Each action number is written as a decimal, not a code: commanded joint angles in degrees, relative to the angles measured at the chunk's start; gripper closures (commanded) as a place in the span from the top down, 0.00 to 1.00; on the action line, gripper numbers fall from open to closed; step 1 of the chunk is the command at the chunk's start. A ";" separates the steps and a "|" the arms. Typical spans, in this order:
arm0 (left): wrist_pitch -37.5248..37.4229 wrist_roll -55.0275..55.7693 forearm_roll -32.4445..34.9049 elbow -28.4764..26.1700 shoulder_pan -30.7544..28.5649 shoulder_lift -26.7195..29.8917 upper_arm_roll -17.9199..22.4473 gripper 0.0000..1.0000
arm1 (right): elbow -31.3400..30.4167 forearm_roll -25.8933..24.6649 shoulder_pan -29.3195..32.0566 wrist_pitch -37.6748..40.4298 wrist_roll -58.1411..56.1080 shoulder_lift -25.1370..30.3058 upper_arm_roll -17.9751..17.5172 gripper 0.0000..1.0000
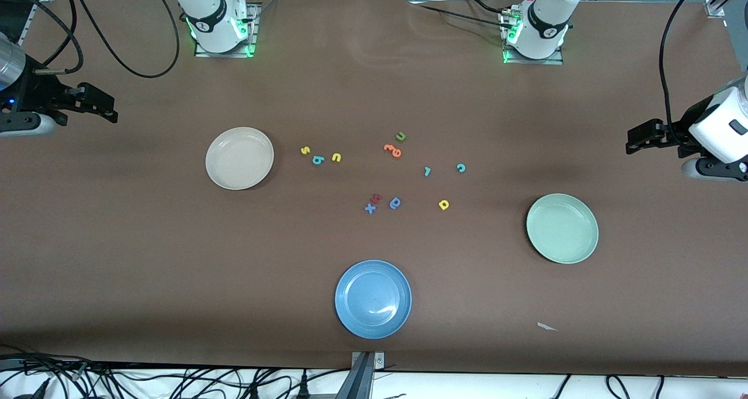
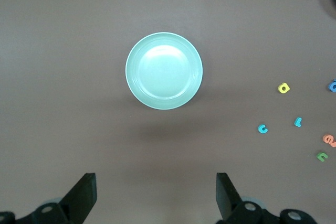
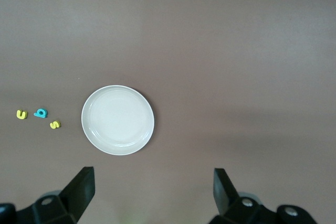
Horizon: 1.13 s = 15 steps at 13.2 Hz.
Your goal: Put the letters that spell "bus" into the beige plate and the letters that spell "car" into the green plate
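Letters for "bus" lie in a short row on the brown tabletop (image 1: 117, 259) just beside the beige plate (image 1: 239, 158): yellow "s" (image 1: 305, 150), teal "b" (image 1: 317, 160), yellow "u" (image 1: 336, 158), with the "s" closest to the plate. All three are well apart from the right claw (image 1: 108, 108), which hangs at the right arm's end of the tabletop with its fingers apart and nothing between them; in the right wrist view the beige plate sits ahead of that claw, the row just past the plate's rim. Letters for "car" are scattered: teal "c" (image 1: 460, 167), teal "r" (image 1: 427, 171) and yellow "a" (image 1: 443, 204), all between the green plate (image 1: 562, 228) and the tabletop's middle. The left claw (image 1: 634, 142) hangs at the left arm's end, fingers apart and empty; in the left wrist view the green plate lies directly ahead of it, the "car" letters off to one side and farther out. Both plates hold nothing. Other items: a green "u" (image 1: 400, 136), an orange letter (image 1: 393, 150), a blue "a" (image 1: 395, 203), a blue "x" (image 1: 370, 208), a small red letter (image 1: 376, 198) and a blue plate (image 1: 373, 298).
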<state>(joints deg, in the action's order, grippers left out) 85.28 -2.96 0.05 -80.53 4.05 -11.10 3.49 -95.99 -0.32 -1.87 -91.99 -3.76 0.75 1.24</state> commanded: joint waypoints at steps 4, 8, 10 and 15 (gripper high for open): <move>-0.21 -1.43 -1.28 1.34 -0.71 -0.58 -0.15 1.00 | -1.57 -0.30 -0.15 -0.91 0.68 2.06 -0.28 1.00; -0.21 -1.43 -1.28 1.34 -0.62 -0.58 -0.15 1.00 | -1.57 -0.21 -0.06 -1.00 0.68 1.97 -0.28 1.00; -0.21 -1.43 -1.19 1.34 -0.71 -0.58 -0.15 1.00 | -1.57 -0.30 -0.06 -0.64 0.68 2.06 -0.28 1.00; -0.21 -1.43 -1.11 1.34 -0.62 -0.58 -0.15 1.00 | -1.57 -0.21 -0.06 -0.73 0.68 1.97 -0.01 1.00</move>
<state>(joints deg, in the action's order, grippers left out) 85.31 -2.96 0.05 -80.53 3.99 -11.11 3.49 -96.06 -0.32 -1.85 -92.09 -3.58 1.25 1.14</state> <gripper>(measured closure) 0.000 0.000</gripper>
